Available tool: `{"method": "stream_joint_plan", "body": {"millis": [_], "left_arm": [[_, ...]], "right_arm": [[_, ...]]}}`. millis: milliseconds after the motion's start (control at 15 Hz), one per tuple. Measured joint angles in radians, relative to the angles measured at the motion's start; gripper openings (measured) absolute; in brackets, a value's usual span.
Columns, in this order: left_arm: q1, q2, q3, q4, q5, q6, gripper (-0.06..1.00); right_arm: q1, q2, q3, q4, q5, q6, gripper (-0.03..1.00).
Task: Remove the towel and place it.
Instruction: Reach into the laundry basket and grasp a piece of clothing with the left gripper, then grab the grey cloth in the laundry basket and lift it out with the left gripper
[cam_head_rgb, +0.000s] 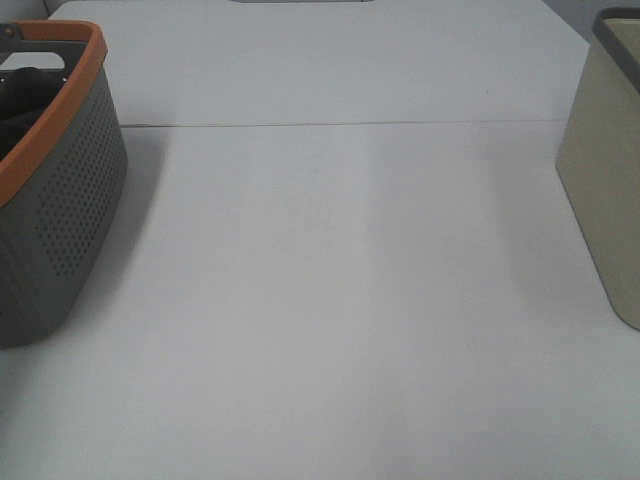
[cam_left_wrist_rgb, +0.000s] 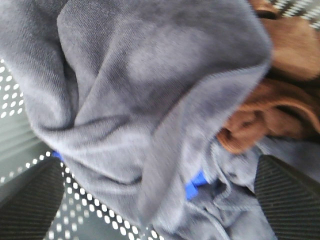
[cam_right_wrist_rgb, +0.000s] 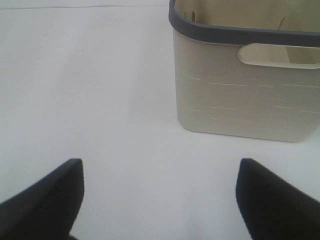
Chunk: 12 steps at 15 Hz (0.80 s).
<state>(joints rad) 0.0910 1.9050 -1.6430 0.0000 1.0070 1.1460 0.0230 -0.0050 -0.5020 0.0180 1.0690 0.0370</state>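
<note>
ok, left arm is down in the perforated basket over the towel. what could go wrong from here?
1. The towel lies bunched against a brown cloth, with something blue showing at its edge; the open left jaws flank that mix and may grab more than the towel.
2. A thick fold may slip out of a shallow pinch.
3. A trailing corner could catch the rim of the grey basket and drag it.

Grey perforated basket with orange rim, cream bin with grey rim, white table, brown cloth
</note>
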Motion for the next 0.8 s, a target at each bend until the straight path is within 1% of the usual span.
{"method": "stream_joint_plan", "body": {"millis": [133, 267, 400, 533, 667, 800], "left_arm": [[0.000, 0.069, -0.041, 0.021, -0.003, 0.003, 0.96], [0.000, 0.097, -0.049, 0.047, -0.002, 0.005, 0.91], [0.000, 0.111, -0.054, 0.066, 0.023, 0.005, 0.80], [0.003, 0.127, -0.054, 0.077, 0.044, -0.004, 0.64], [0.004, 0.133, -0.054, 0.081, 0.045, -0.039, 0.57], [0.004, 0.133, -0.054, 0.085, 0.043, -0.085, 0.55]], "right_arm": [[0.000, 0.000, 0.000, 0.000, 0.000, 0.000, 0.74], [0.000, 0.000, 0.000, 0.000, 0.000, 0.000, 0.74], [0.000, 0.000, 0.000, 0.000, 0.000, 0.000, 0.74], [0.000, 0.000, 0.000, 0.000, 0.000, 0.000, 0.74], [0.000, 0.000, 0.000, 0.000, 0.000, 0.000, 0.74], [0.000, 0.000, 0.000, 0.000, 0.000, 0.000, 0.74]]}}
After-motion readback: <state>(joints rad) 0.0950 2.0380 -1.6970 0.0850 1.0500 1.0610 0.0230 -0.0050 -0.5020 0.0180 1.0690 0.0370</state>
